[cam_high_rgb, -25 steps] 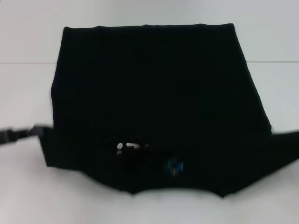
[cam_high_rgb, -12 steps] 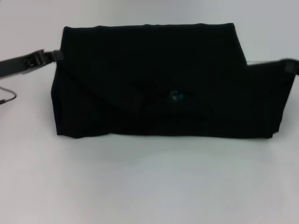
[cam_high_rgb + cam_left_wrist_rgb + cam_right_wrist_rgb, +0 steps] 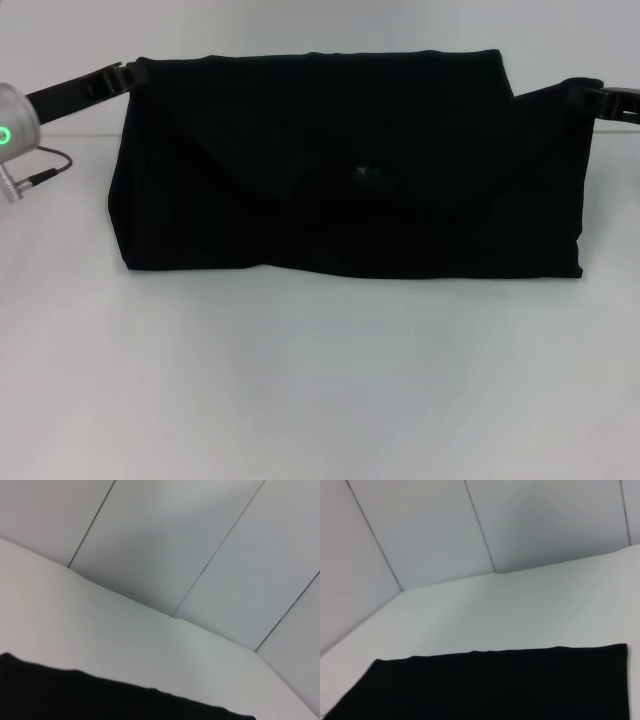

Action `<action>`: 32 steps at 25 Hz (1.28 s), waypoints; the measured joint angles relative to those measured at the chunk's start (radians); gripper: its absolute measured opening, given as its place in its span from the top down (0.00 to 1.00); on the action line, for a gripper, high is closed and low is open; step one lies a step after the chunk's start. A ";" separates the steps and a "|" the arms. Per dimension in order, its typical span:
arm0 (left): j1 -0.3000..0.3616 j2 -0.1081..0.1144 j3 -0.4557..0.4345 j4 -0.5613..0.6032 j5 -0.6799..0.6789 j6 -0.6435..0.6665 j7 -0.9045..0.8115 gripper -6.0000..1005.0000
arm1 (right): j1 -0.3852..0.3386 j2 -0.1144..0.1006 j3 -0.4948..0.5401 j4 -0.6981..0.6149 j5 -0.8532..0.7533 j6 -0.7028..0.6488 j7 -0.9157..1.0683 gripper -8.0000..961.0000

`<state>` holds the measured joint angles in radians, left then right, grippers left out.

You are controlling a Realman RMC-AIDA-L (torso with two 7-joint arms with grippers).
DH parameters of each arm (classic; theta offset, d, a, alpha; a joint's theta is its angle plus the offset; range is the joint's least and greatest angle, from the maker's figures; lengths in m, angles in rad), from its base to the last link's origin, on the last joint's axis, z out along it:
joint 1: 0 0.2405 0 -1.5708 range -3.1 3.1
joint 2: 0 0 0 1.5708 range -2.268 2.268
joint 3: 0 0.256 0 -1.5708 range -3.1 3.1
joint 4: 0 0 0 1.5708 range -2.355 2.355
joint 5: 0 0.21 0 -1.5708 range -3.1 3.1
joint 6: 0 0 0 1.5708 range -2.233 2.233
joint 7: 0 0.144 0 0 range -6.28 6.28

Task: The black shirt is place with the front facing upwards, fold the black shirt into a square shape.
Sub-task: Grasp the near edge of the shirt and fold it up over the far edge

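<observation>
Black shirt (image 3: 340,170) folded on table (image 3: 320,380); left gripper (image 3: 118,76), right gripper (image 3: 590,95) at corners, grip unclear.

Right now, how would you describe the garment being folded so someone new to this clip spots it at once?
Start from the white table filling the head view: the black shirt lies across its far half as a wide, folded band. The left tool and right tool sit at its upper corners. It is soft, matte fabric with a small print, unlike the hard black tools beside it.
</observation>
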<state>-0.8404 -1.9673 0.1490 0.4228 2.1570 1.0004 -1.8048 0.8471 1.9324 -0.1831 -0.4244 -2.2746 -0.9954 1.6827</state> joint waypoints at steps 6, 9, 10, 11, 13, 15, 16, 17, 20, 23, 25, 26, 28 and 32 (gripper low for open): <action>-0.032 -0.036 0.001 -0.067 -0.036 -0.169 0.114 0.89 | 0.026 0.021 -0.010 0.079 0.006 0.158 -0.058 0.90; -0.033 -0.075 0.001 -0.068 -0.080 -0.252 0.201 0.89 | 0.030 0.038 -0.010 0.125 0.044 0.236 -0.120 0.90; -0.035 -0.090 0.001 -0.072 -0.102 -0.280 0.247 0.89 | 0.030 0.044 -0.010 0.135 0.057 0.256 -0.137 0.90; -0.036 -0.096 0.001 -0.076 -0.115 -0.295 0.272 0.88 | 0.030 0.053 -0.010 0.142 0.073 0.278 -0.159 0.89; -0.041 -0.106 0.001 -0.095 -0.149 -0.318 0.338 0.88 | 0.031 0.070 -0.010 0.143 0.098 0.305 -0.193 0.89; -0.045 -0.108 0.001 -0.108 -0.166 -0.327 0.372 0.88 | 0.031 0.078 -0.010 0.144 0.111 0.324 -0.205 0.89; -0.048 -0.108 0.003 -0.112 -0.171 -0.329 0.383 0.88 | 0.031 0.081 -0.010 0.144 0.115 0.335 -0.205 0.89; -0.049 -0.108 0.005 -0.114 -0.172 -0.330 0.387 0.88 | 0.031 0.082 -0.010 0.146 0.116 0.344 -0.202 0.89; -0.050 -0.110 0.021 -0.114 -0.173 -0.331 0.399 0.88 | 0.031 0.083 -0.012 0.149 0.116 0.348 -0.201 0.89; -0.046 -0.110 0.025 -0.112 -0.173 -0.333 0.402 0.86 | 0.031 0.086 -0.025 0.147 0.114 0.347 -0.207 0.88; -0.044 -0.105 0.023 -0.112 -0.173 -0.337 0.398 0.81 | 0.030 0.086 -0.046 0.145 0.114 0.347 -0.202 0.81; -0.043 -0.103 0.021 -0.112 -0.174 -0.340 0.393 0.79 | 0.029 0.086 -0.055 0.144 0.115 0.346 -0.197 0.77; -0.037 -0.098 0.018 -0.106 -0.174 -0.342 0.375 0.75 | 0.024 0.083 -0.065 0.142 0.116 0.338 -0.187 0.69; -0.020 -0.088 0.019 -0.094 -0.178 -0.334 0.325 0.67 | 0.010 0.078 -0.069 0.128 0.117 0.316 -0.164 0.52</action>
<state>-0.8602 -2.0555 0.1681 0.3292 1.9791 0.6662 -1.4800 0.8568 2.0104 -0.2519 -0.2968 -2.1573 -0.6794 1.5191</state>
